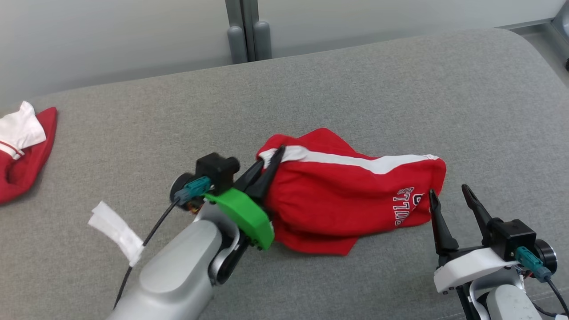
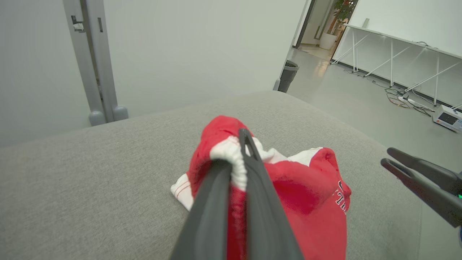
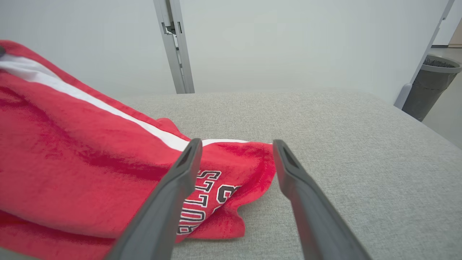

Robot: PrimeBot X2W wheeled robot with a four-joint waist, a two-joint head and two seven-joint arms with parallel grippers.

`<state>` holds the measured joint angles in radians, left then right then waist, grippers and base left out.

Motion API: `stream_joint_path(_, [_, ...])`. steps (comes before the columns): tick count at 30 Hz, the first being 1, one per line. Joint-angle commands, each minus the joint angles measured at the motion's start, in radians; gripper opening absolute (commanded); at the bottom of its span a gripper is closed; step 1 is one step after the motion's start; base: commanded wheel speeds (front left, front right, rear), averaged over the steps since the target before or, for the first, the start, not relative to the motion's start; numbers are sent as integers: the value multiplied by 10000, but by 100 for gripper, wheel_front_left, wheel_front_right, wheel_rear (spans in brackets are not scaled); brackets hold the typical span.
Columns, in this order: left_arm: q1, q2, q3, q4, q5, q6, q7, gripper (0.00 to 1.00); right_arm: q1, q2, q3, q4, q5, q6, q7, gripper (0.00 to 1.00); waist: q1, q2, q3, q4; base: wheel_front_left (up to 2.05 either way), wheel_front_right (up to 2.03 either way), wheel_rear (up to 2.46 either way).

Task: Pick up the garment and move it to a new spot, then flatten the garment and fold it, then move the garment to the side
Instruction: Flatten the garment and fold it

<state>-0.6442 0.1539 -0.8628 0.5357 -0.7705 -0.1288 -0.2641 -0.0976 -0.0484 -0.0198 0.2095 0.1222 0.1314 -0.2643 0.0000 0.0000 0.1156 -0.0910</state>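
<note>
Pinching garment (image 1: 338,195) by its white band, left jaws (image 1: 271,158) sit pressed together on a thin bunch. Rest lies crumpled on cushion (image 1: 355,89), between both jaws. Right jaws (image 1: 449,190) spread, empty, at lettered hem. Risk: band slips free on lift; single grip likely leaves cloth dragging bunched

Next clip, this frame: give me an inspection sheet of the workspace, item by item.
Surface: grey fabric cushion, no stains seen.
Job's things: red garment with a white stripe and lettering, bunched at centre, not yet flattened.
Clutter: second red-and-white garment at the left edge.
Grippers: left gripper shut on the red garment's white-trimmed edge; right gripper open beside the lettered end, holding nothing.
Cables: black cable with a white tag off the left wrist; another cable at the right wrist.
Surroundings: pale wall, grey post, bin, white trestle table, floor cables.
</note>
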Motion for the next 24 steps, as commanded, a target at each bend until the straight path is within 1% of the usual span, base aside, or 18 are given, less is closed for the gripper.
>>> stream_joint_path(1, [333, 209, 147, 177, -94, -27, -4, 0, 133, -38, -19, -5, -86, -14, -3, 100, 0, 0, -44, 101, 0, 0, 0])
stream_joint_path(4, [902, 571, 561, 648, -237, -27, -4, 0, 167, -39, -14, 5, -123, -14, -3, 100, 0, 0, -98, 177, 0, 0, 0])
stream_joint_path(7, [1350, 788, 845, 1020, -364, -27, -5, 0, 228, -38, -7, 14, -134, -14, -3, 100, 0, 0, -150, 232, 0, 0, 0])
stream_joint_path(11, [1811, 818, 1036, 1388, -531, -27, -5, 0, 266, -38, 7, 33, -191, -14, -3, 100, 0, 0, -203, 293, 0, 0, 0])
stream_joint_path(14, [2070, 688, 1162, 1595, -622, -27, -5, 0, 309, -38, 48, 54, -193, -14, -3, 100, 0, 0, -256, 313, 0, 0, 0])
stream_joint_path(15, [2138, 649, 1261, 1647, -622, -27, -5, 19, 313, -38, 64, 67, -182, -14, -3, 100, 0, 0, -281, 313, 0, 0, 0])
stream_joint_path(16, [2195, 627, 1358, 1671, -562, -27, -5, 42, 313, -38, 82, 73, -184, -14, -3, 100, 0, 0, -299, 309, 0, 0, 0])
stream_joint_path(17, [2259, 604, 1539, 1683, -431, -27, -5, 80, 317, -38, 106, 83, -187, -14, -3, 100, 0, 0, -324, 303, 0, 0, 0])
stream_joint_path(18, [2341, 561, 1665, 1695, -361, -27, -5, 100, 323, -38, 125, 97, -189, -14, -3, 100, 0, 0, -348, 294, 0, 0, 0])
stream_joint_path(24, [2956, 351, 2396, 1646, 247, -27, -5, 100, 391, -39, 176, 137, -207, -14, -3, 100, 0, 0, -509, 242, 0, 0, 0])
